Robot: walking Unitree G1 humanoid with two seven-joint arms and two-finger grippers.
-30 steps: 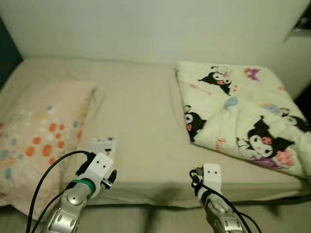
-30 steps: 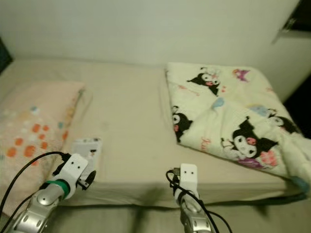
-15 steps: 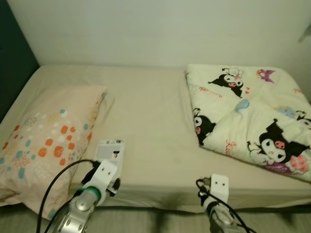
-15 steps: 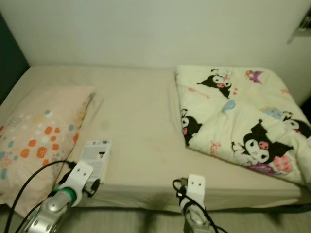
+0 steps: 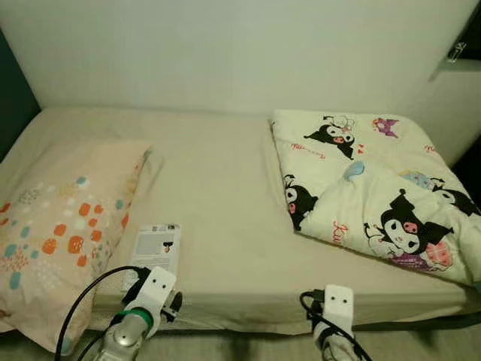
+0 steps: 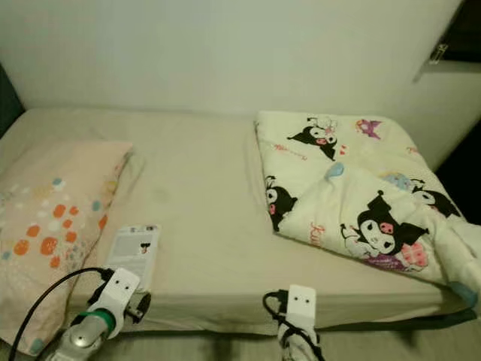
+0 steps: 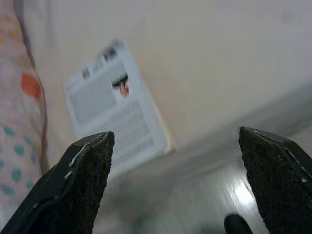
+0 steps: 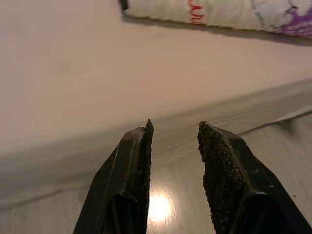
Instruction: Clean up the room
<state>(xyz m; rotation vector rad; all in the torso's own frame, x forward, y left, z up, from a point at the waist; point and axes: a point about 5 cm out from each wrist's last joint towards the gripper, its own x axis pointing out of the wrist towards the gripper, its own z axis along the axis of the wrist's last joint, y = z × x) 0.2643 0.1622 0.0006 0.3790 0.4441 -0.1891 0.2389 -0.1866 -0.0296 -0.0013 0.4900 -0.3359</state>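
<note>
The thing most out of place is the flat white printed booklet [image 5: 154, 245] lying on the beige bed [image 5: 218, 195], just ahead of the left gripper [image 7: 170, 183] and close to the mattress's near edge, with the peach pillow with orange and teal dots [image 5: 52, 218] just beside it. It looks light, thin and fairly flexible — likely to bend or slide on the sheet rather than lift cleanly if pinched from above. My judgement is that the near short edge is the place to take it, one finger slipping under where the booklet nears the mattress edge, the other pressing on top.

The left gripper is held low in front of the bed's edge, its fingers spread wide apart and aimed up at the booklet, empty. The right gripper [image 8: 173, 146] hangs low before the bed too, well to the side of the booklet, its fingers close together with a narrow gap, holding nothing; beyond it lies the folded cream quilt printed with black cartoon characters [image 5: 368, 188] — soft, bulky, and apparently already tidy.
</note>
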